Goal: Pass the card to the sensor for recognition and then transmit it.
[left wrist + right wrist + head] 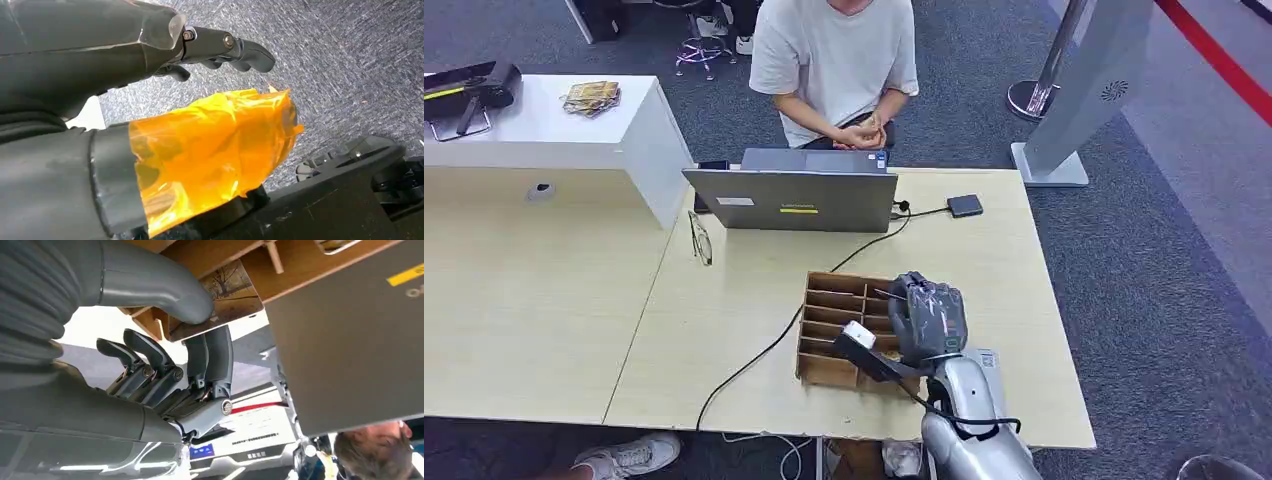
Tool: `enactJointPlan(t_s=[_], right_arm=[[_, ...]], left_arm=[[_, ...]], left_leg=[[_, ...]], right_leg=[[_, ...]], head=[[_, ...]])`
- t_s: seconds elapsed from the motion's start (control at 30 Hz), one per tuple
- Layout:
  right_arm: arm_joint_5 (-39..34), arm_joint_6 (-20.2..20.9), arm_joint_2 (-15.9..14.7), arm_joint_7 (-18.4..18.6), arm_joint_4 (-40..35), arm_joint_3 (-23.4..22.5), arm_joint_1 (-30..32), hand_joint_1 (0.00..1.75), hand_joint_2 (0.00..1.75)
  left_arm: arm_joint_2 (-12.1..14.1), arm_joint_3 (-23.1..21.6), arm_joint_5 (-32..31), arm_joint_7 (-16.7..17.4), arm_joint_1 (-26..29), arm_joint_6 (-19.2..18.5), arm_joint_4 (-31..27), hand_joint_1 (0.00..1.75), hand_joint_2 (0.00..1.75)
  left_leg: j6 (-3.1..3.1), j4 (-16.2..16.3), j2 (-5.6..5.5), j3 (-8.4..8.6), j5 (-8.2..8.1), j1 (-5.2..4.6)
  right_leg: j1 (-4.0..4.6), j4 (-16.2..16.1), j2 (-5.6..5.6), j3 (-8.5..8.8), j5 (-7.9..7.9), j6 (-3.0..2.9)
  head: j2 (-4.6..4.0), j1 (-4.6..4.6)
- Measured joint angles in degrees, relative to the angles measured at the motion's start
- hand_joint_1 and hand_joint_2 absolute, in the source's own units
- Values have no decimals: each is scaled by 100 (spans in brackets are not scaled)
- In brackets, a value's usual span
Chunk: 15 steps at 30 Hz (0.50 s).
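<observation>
A wooden slotted card box (829,330) stands near the table's front edge. My right hand (929,315) hovers over its right side. In the right wrist view my right hand (190,350) pinches a brown card with a tree picture (232,292) between the thumb (160,282) and the dark fingers (210,352), just by the box's wooden partitions (220,255). A small black sensor (965,205) lies at the far right of the table, wired to the laptop. My left hand (220,47) hangs above grey carpet, holding nothing, with orange tape (215,150) on its thumb.
A grey laptop (790,200) stands at the table's far edge with a seated person (834,70) behind it. A black cable (764,350) runs across the table (724,300). Glasses (700,238) lie left of the laptop. A white counter (554,125) and a white kiosk (1079,90) flank the table.
</observation>
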Motion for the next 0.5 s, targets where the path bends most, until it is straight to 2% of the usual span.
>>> enactJointPlan(t_s=[0.27, 0.5], right_arm=[[-81, -142, 26, -164, -186, 0, 10, 175, 175], [-260, -208, 26, -391, -676, 22, 118, 175, 175]], left_arm=[[0, 2, 20, -2, 0, 0, 0, 0, 0], [0, 4, 66, -22, 1, 9, 0, 0, 0]], left_leg=[[0, 0, 0, 0, 0, 0], [0, 0, 0, 0, 0, 0]], right_leg=[[0, 0, 0, 0, 0, 0], [0, 0, 0, 0, 0, 0]], head=[[0, 0], [0, 0]])
